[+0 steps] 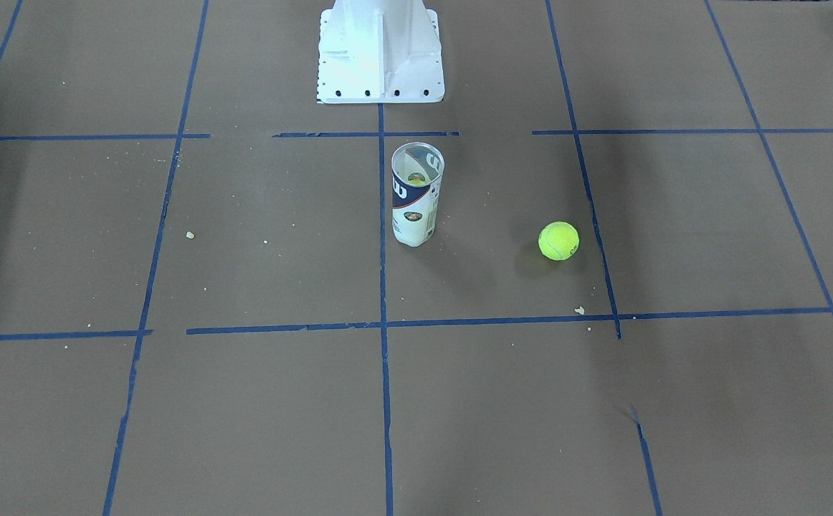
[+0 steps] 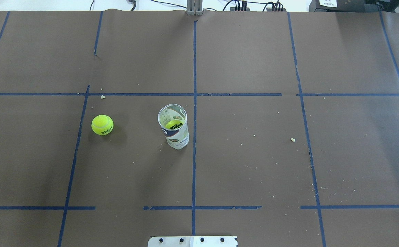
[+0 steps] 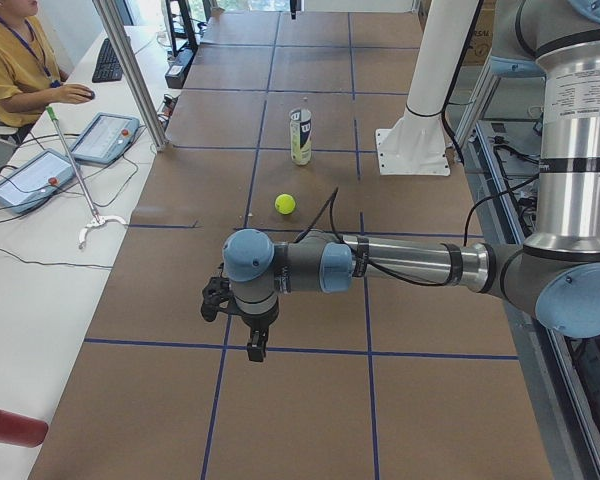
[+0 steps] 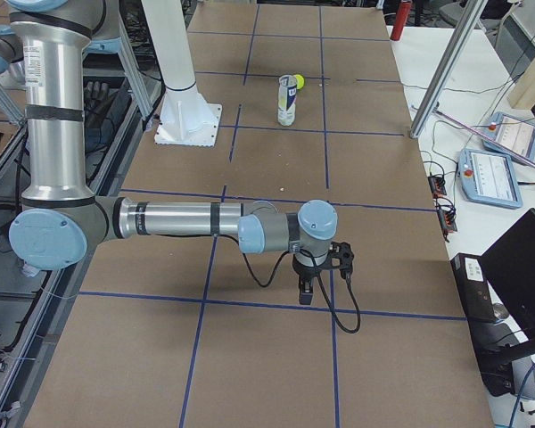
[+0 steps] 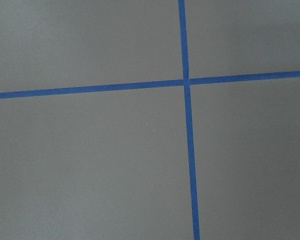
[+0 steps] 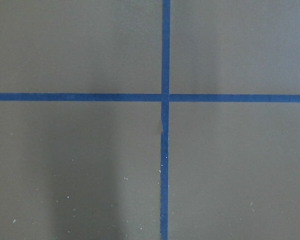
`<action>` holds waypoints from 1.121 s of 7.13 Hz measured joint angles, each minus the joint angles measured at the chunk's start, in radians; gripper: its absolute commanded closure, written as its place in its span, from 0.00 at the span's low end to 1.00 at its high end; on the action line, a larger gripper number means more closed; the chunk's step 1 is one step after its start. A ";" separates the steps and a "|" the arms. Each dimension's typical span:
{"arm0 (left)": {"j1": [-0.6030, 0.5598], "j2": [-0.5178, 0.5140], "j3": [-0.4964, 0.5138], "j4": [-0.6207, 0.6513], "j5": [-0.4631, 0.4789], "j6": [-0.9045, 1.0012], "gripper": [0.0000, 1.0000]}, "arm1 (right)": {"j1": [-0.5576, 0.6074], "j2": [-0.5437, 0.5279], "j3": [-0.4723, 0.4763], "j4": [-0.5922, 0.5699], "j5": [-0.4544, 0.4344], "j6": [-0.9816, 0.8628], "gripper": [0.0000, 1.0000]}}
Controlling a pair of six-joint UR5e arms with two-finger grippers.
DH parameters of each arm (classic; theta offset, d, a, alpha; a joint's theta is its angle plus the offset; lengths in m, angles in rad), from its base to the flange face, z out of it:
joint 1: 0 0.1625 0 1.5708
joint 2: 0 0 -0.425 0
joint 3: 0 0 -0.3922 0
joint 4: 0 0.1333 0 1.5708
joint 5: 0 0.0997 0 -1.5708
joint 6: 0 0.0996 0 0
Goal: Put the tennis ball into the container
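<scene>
The tennis ball (image 1: 558, 241) (image 2: 102, 125) lies loose on the brown table, on the robot's left half. The container (image 1: 416, 193) (image 2: 174, 130), a clear tube with a white-and-navy label, stands upright near the centre line, well apart from that ball. Another yellow-green ball (image 2: 173, 125) sits inside it. My left gripper (image 3: 252, 340) hangs over a tape crossing far from the ball (image 3: 285, 204); I cannot tell whether it is open. My right gripper (image 4: 306, 290) hangs at the other end, far from the tube (image 4: 287, 100); its state is likewise unclear. Both wrist views show only table and tape.
The white metal pedestal (image 1: 381, 50) stands just behind the tube. Blue tape lines (image 2: 194, 103) grid the brown paper, with small crumbs scattered about. A seated operator (image 3: 15, 70) and tablets (image 3: 105, 138) are at a side table; a red bottle (image 3: 8, 427) lies near that table's corner.
</scene>
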State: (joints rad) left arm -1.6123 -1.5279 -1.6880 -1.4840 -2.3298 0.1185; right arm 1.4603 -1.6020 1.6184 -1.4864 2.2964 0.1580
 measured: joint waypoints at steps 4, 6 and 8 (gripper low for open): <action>0.040 0.001 -0.017 -0.146 -0.099 -0.049 0.00 | 0.000 0.000 0.000 0.000 0.000 0.000 0.00; 0.145 -0.002 -0.053 -0.321 -0.137 -0.343 0.00 | 0.000 0.000 0.000 0.000 0.000 0.000 0.00; 0.300 -0.013 -0.108 -0.504 -0.095 -0.779 0.00 | 0.000 0.001 0.000 0.000 0.000 0.000 0.00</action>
State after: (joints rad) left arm -1.3121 -1.5405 -1.7960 -1.9878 -2.4253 -0.6609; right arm 1.4603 -1.6014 1.6184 -1.4864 2.2964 0.1580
